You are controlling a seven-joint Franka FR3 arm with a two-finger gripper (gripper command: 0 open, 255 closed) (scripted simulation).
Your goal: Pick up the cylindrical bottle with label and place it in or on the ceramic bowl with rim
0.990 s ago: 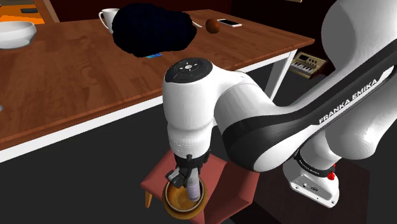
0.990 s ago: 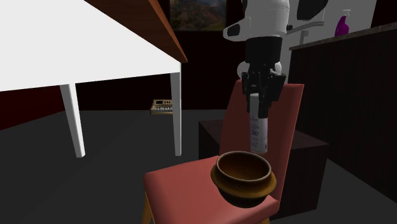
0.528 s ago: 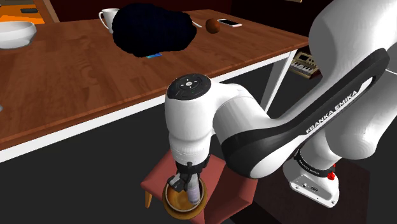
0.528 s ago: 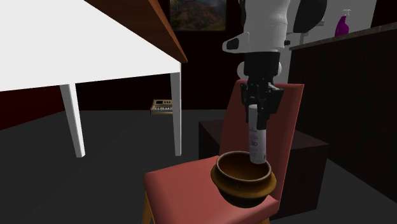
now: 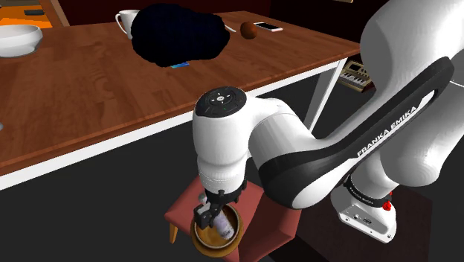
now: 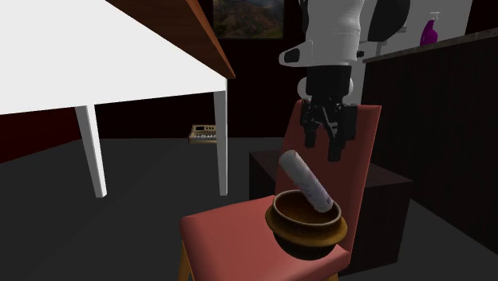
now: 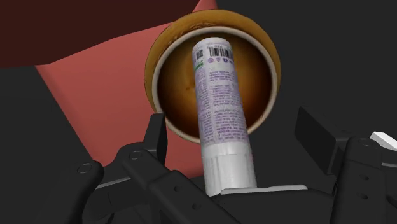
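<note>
A white cylindrical bottle [image 6: 307,181] with a printed label leans tilted in the brown rimmed bowl [image 6: 306,232]. Its lower end is inside the bowl and its upper end sticks out over the rim toward the second exterior view's left. My black gripper [image 6: 323,142] hangs open just above it, with neither finger touching it. In the wrist view the bottle [image 7: 219,114] lies between the spread fingers [image 7: 156,135], its barcode end down in the bowl [image 7: 160,71]. In the shoulder view the gripper [image 5: 209,215] hovers over bottle [image 5: 219,222] and bowl [image 5: 216,242].
The bowl sits on a red chair [image 6: 223,233] whose back stands close behind the gripper. A big wooden table [image 5: 97,89] carries a white bowl [image 5: 16,39], a mug [image 5: 126,22] and a black blob [image 5: 178,33]. A dark cabinet [image 6: 383,199] stands behind the chair.
The fingers have opened and let the bottle go. It stood upright in the grip over the bowl and has dropped and tipped over to lean on the bowl's rim.
</note>
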